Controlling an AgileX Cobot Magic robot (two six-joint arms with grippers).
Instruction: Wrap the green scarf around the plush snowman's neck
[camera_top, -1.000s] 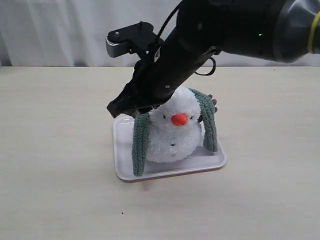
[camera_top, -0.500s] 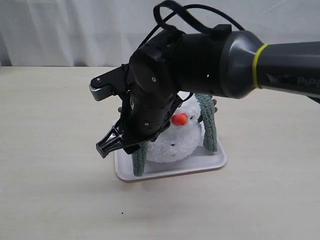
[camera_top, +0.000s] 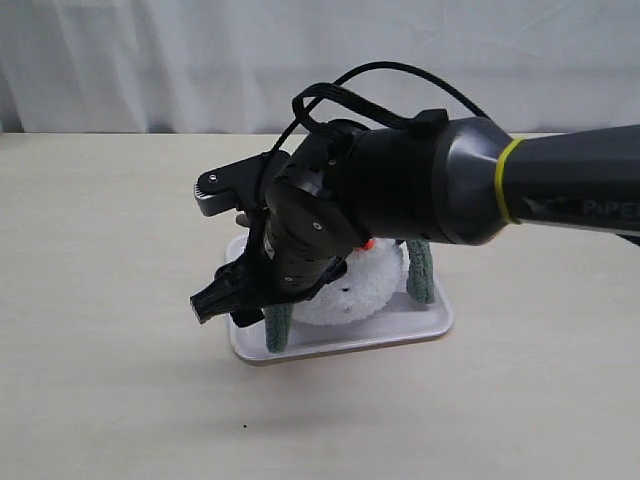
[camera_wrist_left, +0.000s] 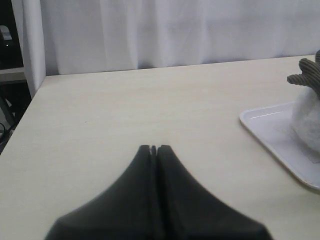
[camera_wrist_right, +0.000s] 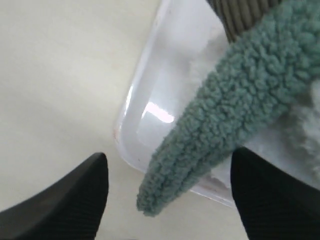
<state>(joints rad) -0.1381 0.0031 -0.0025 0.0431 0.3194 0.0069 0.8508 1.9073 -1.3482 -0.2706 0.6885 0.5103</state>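
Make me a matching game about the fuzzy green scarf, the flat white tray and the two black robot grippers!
Things:
1. fuzzy grey-green knit scarf
2. flat white plastic tray
3. black left gripper
4. black right gripper

Places or states:
A. shut, over the beige table
B. open, one jaw on each side of a scarf end
C. hanging down both sides of the fluffy white plush snowman
D. lying flat under the snowman

Right pairs: 1-C, 2-D, 3-A, 4-B.
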